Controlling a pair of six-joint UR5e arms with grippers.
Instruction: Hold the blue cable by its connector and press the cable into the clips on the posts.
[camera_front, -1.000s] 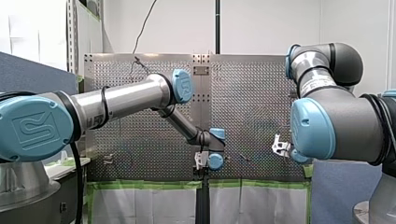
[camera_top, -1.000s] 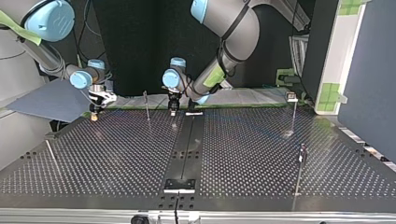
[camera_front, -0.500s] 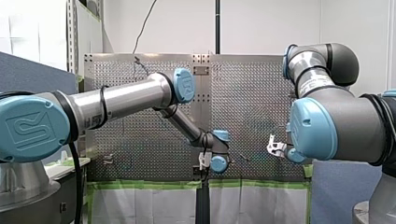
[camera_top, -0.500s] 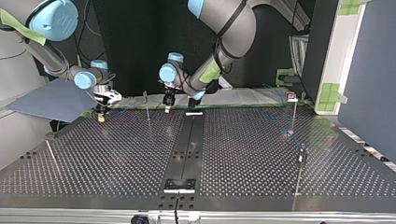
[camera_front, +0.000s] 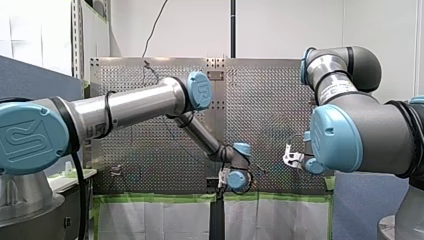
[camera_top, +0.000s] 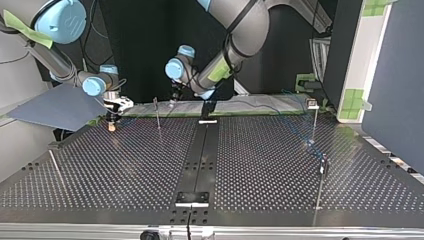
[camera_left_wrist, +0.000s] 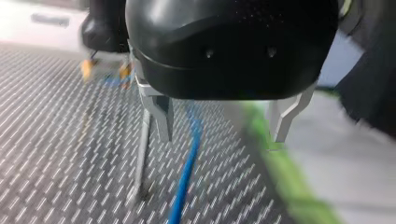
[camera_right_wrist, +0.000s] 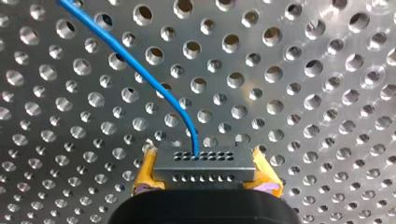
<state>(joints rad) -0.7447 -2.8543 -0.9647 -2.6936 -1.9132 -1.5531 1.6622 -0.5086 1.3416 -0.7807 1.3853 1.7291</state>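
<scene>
Here my right end effector (camera_right_wrist: 205, 174) clamps the connector (camera_right_wrist: 204, 164) while my left end effector (camera_left_wrist: 219, 136) gapes.

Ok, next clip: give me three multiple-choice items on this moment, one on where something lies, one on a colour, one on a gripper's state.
1. In the left wrist view, where does the thin blue cable run?
A. Between the two metal fingers of my left gripper, ahead of them
B. Wrapped round one finger
C. Wholly outside both fingers

2. What colour are the pads of my right gripper?
A. Green
B. Yellow
C. White

3. What is my right gripper's state?
A. Open and empty
B. Shut on the grey perforated connector block
C. Shut on a post

Key:
1 A, the cable passes along the gap between the spread fingers.
2 B, yellow pads show at both sides of the block.
3 B, the pads clamp the block and the cable leaves its face.
</scene>
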